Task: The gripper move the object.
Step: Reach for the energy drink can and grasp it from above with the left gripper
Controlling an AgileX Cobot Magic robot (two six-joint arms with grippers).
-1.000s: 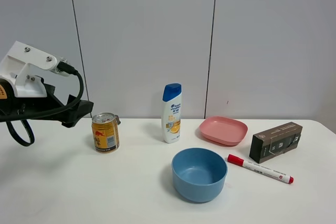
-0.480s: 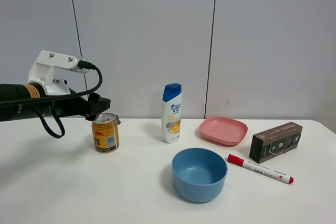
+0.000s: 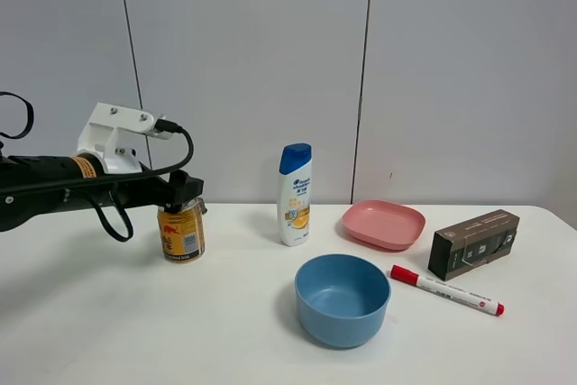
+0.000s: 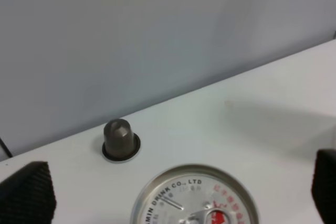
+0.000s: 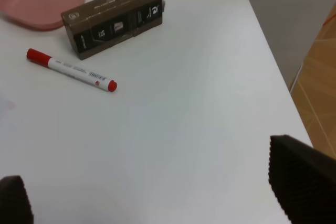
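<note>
1. The desk [image 3: 108,331] is the largest thing and carries all the others. The can [image 3: 181,233] stands on its left part, toward the back wall.
2. The left arm [image 3: 54,188] lies nearly level from the left side. Its gripper [image 3: 187,194] is at the height of the can's top rim. In the left wrist view the two black pads [image 4: 23,195] sit at opposite edges of the picture, so the jaws are wide apart and hold nothing.
3. The right gripper [image 5: 157,192] is also spread wide and empty. It hangs over the right end of the desk, near the brown box [image 5: 113,17] and the marker [image 5: 72,70], well apart from the can. The left arm is therefore clearly the nearer one.
4. The blue bowl [image 3: 343,299], the pink plate [image 3: 383,224] and the white bottle [image 3: 295,194] stand in the middle and to the right. The bottle is closest to the can, but apart from it.
5. The can is upright, with its long axis vertical and its silver top facing the left wrist camera. It lies between the pads and a little below them. We judge that the gripper must go lower before it closes across the can's width. We cannot tell whether a finger already touches the rim.
6. A small dark capsule [image 4: 121,139] stands just behind the can, toward the wall, and does not touch it.
</note>
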